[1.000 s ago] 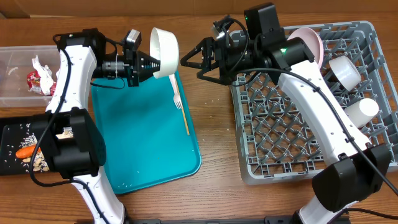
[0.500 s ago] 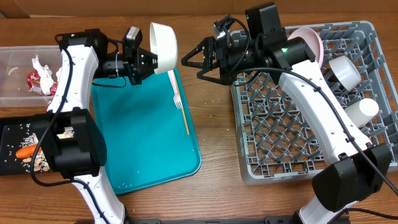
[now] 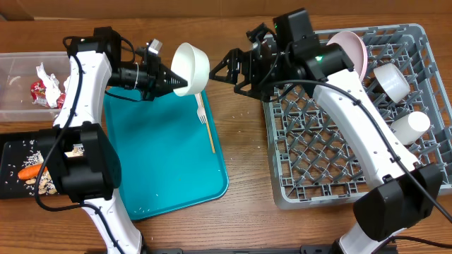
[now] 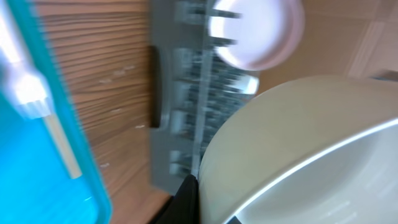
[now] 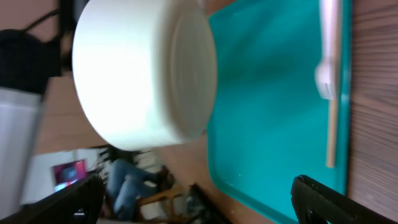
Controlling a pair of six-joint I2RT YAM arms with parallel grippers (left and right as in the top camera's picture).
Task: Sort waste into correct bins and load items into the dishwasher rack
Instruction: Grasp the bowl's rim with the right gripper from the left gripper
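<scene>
Up above the far right corner of the teal serving tray (image 3: 166, 152), the left hand (image 3: 171, 80) is clamped on the rim of a white bowl (image 3: 191, 68) and holds it clear of the tabletop (image 3: 244, 162). The bowl is tipped on its side, its rim at the left hand and its base turned to the right hand (image 3: 224, 77). That right hand is spread wide and holds nothing. From overhead its nearer fingertip is just beside the bowl's wall, so the bowl hangs between the two hands. The right wrist view shows the bowl's round base ahead of the two dark fingers (image 5: 326, 198), which stand far apart at the bottom edge, with the bowl not between them.

Below the bowl, the white fork (image 3: 203, 117) lies on the teal tray near its right edge. The dishwasher rack (image 3: 339, 176) sits on the right, with the pink plate (image 3: 351, 48) upright at the middle of its far side, a second white bowl (image 3: 390, 80) on its side at the right, and the white cup (image 3: 411, 125) nearer. At the far left, the clear tub (image 3: 15, 70) holds the red wrapper (image 3: 41, 91) and white napkins (image 3: 48, 73), and the black tray (image 3: 10, 156) holds the carrot (image 3: 30, 172) amid pale food scraps (image 3: 46, 185)
</scene>
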